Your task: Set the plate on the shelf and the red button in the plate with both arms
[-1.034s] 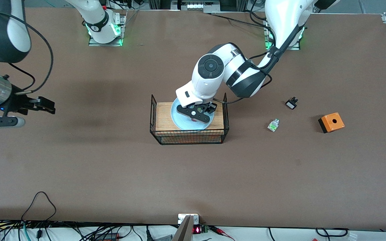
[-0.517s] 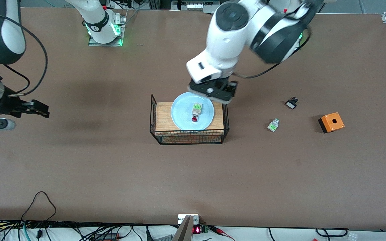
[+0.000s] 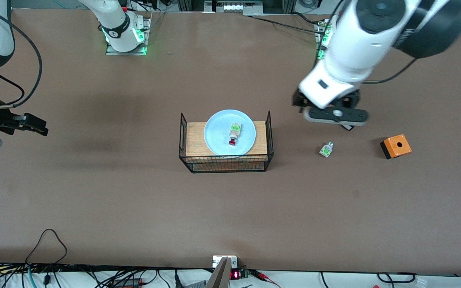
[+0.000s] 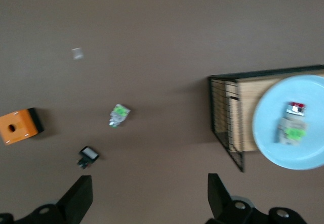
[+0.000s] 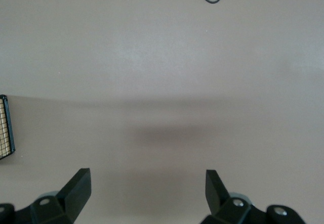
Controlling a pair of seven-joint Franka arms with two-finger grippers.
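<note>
The pale blue plate (image 3: 215, 134) lies on a wooden block in a wire basket (image 3: 226, 168) at mid-table. The red button (image 3: 233, 134) lies on its side on the plate, red cap toward the front camera. In the left wrist view the plate (image 4: 271, 133) and the button (image 4: 291, 124) show at the edge. My left gripper (image 3: 336, 116) is open and empty, up over the table between the basket and the orange box; its jaws stand wide apart (image 4: 149, 204). My right gripper (image 3: 36, 126) is open and empty, over bare table (image 5: 148, 193) at the right arm's end.
A green-capped switch (image 3: 326, 149) lies between the basket and the orange box with a hole (image 3: 395, 146). A small black switch (image 4: 87, 155) lies under my left gripper. The basket's wire edge (image 5: 5, 128) shows in the right wrist view.
My left gripper let go of the red button on the plate, rose, and swung toward the left arm's end. My right gripper drew back toward its own end.
</note>
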